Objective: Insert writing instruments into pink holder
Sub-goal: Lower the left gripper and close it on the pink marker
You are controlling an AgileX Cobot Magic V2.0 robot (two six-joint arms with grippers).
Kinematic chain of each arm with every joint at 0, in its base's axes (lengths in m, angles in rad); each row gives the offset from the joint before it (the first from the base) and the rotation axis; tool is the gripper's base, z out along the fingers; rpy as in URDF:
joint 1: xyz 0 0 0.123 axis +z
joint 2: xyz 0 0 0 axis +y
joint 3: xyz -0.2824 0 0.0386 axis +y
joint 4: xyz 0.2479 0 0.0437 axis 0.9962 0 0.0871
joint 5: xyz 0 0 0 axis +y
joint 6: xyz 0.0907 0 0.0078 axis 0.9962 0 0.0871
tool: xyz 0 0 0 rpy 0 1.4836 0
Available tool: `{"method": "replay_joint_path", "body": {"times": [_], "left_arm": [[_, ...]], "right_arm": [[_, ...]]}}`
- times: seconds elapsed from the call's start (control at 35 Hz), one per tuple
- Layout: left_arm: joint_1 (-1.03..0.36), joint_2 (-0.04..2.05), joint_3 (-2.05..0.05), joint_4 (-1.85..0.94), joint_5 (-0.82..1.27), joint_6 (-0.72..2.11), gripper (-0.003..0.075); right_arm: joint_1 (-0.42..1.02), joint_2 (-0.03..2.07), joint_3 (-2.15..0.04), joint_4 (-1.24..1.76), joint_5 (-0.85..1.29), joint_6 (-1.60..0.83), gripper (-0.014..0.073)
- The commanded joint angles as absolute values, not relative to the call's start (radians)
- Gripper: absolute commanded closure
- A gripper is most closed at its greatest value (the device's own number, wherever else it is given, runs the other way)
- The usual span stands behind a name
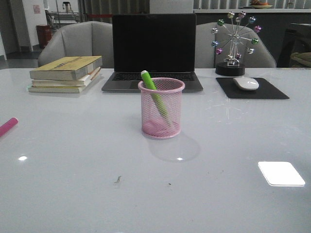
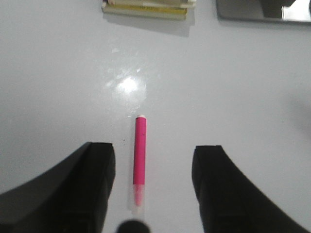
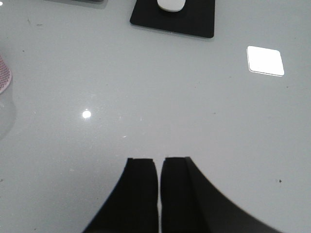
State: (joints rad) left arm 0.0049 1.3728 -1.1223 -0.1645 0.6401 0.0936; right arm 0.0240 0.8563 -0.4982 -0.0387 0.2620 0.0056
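The pink mesh holder [image 1: 161, 108] stands upright mid-table, and its edge also shows in the right wrist view as the pink holder [image 3: 3, 74]. A lime green marker [image 1: 154, 93] leans inside it, whitish end up. The hot pink marker [image 1: 7, 127] lies flat at the table's far left edge. In the left wrist view this pink marker [image 2: 140, 158] lies on the table between the fingers of my left gripper [image 2: 153, 155], which is open and not touching it. My right gripper [image 3: 159, 162] is part open and empty, over bare table to the right of the holder. Neither gripper shows in the front view.
A stack of books [image 1: 66, 74] sits back left, a laptop [image 1: 153, 51] behind the holder, and a white mouse [image 1: 246, 83] on a black mousepad [image 1: 252, 89] back right. A ferris-wheel desk toy [image 1: 234, 43] stands behind the pad.
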Motion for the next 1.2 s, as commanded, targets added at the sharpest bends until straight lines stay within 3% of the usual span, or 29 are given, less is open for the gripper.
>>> {"method": "replay_joint_path", "body": {"times": [0.0,0.37,0.97,1.06,1.17], "left_arm": [[0.005,1.437,-1.161,-0.112,0.567,0.090,0.0291],[0.005,1.712,-1.161,-0.086,0.409,0.092,0.0291],[-0.047,1.910,-1.161,-0.086,0.351,0.092,0.0292],[-0.047,1.922,-1.161,-0.086,0.364,0.092,0.0354],[-0.047,1.936,-1.161,-0.089,0.463,0.092,0.0577]], "right_arm": [[0.018,0.846,-0.525,-0.045,0.194,0.009,0.0397],[0.018,0.846,-0.525,-0.045,0.194,0.009,0.0397],[0.018,0.846,-0.525,-0.045,0.195,0.009,0.0397],[0.018,0.846,-0.525,-0.045,0.195,0.009,0.0397],[0.018,0.846,-0.525,-0.045,0.195,0.009,0.0397]]}}
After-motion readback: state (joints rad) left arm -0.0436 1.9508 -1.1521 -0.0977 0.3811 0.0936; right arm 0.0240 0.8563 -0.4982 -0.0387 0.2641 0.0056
